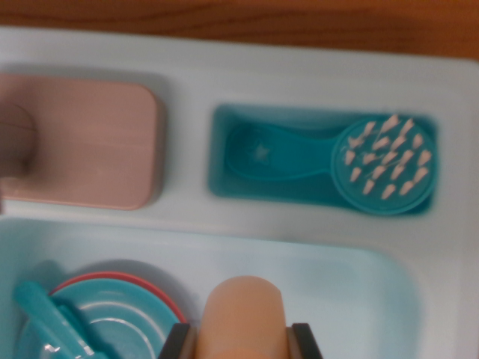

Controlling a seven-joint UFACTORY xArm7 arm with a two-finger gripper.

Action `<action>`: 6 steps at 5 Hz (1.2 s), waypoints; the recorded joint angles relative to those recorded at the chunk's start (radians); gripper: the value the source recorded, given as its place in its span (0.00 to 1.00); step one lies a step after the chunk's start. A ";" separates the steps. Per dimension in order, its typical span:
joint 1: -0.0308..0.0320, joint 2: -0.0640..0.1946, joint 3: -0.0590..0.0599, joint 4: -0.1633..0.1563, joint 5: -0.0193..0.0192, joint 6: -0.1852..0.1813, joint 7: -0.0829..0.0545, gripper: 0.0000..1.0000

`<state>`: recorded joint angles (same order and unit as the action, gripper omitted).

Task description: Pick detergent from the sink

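Wrist view: blurred look down on a pale toy sink (322,67).
Detergent bottle (245,314): peach, at 6 o'clock, over the basin.
End effector (245,342): dark fingers (308,341) pinching the bottle's sides.
Dish brush (337,161): teal, in its recess, 2 o'clock.
Plates (123,310): stacked, 7 o'clock.
Worktop (239,19): wooden, 12 o'clock.

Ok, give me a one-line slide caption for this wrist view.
Gripper flanking the peach detergent bottle above the sink, with teal brush in its tray.
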<state>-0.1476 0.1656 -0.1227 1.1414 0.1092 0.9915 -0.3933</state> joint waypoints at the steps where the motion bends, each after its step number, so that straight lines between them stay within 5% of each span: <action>1: 0.0003 -0.014 -0.001 0.032 -0.0042 0.046 0.005 1.00; 2: 0.0003 -0.014 -0.001 0.032 -0.0042 0.046 0.005 1.00; 5: 0.0008 -0.042 -0.002 0.097 -0.0126 0.137 0.015 1.00; 6: 0.0008 -0.042 -0.002 0.097 -0.0126 0.137 0.015 1.00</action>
<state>-0.1468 0.1240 -0.1251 1.2382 0.0966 1.1289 -0.3783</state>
